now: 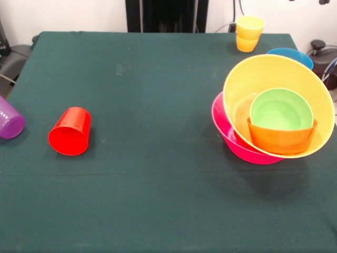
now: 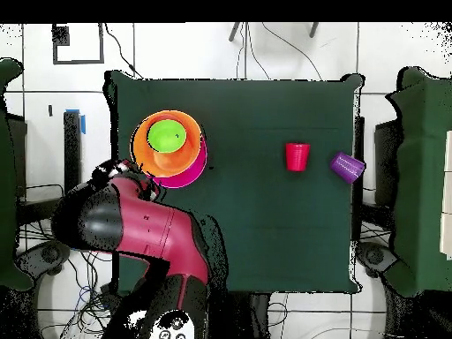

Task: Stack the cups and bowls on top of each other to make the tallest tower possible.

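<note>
The tower stands at the right of the front view. A large pink bowl [image 1: 234, 139] holds a tilted large yellow-orange bowl [image 1: 274, 71]. Inside that sit a small orange bowl [image 1: 281, 139] and a green bowl [image 1: 280, 109]. A blue bowl [image 1: 291, 54] sits behind the tower. A yellow cup [image 1: 249, 25] is nested in an orange cup [image 1: 245, 44] at the far edge. A red cup [image 1: 69, 132] and a purple cup [image 1: 9, 120] lie on their sides at the left. The overhead view also shows the tower [image 2: 168, 146], the red cup [image 2: 297, 156] and the purple cup [image 2: 348, 166]. The gripper shows there too, beside the tower.
The red and black arm [image 2: 132, 229] is folded back over the table's corner in the overhead view, beside the tower, and hides what lies under it. The table has a dark green cloth [image 1: 158, 105]. Cables and dark gear [image 1: 321, 52] sit past the far right corner.
</note>
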`<state>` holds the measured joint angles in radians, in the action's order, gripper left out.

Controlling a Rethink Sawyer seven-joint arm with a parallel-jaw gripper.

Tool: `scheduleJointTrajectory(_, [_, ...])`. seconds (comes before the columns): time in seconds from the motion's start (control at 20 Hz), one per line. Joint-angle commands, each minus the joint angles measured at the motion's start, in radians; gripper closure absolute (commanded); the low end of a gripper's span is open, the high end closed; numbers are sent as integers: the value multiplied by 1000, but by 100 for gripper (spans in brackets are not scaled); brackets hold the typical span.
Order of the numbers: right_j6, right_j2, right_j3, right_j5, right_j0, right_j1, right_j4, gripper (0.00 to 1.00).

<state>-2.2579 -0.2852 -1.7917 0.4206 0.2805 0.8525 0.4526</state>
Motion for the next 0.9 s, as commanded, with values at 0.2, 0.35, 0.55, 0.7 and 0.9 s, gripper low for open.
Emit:
scheduleJointTrajectory(0.2, [-222,48,-136,-74,31,-79,11,0])
scheduleJointTrajectory(0.35, [-226,52,-144,-86,35,-82,19,0])
scheduleJointTrajectory(0.55, [-224,66,-158,-128,32,-99,26,0])
scheduleJointTrajectory(0.7, [-223,95,-178,-186,19,-112,32,0])
scheduleJointTrajectory(0.9, [-234,126,-199,-247,11,-124,45,0])
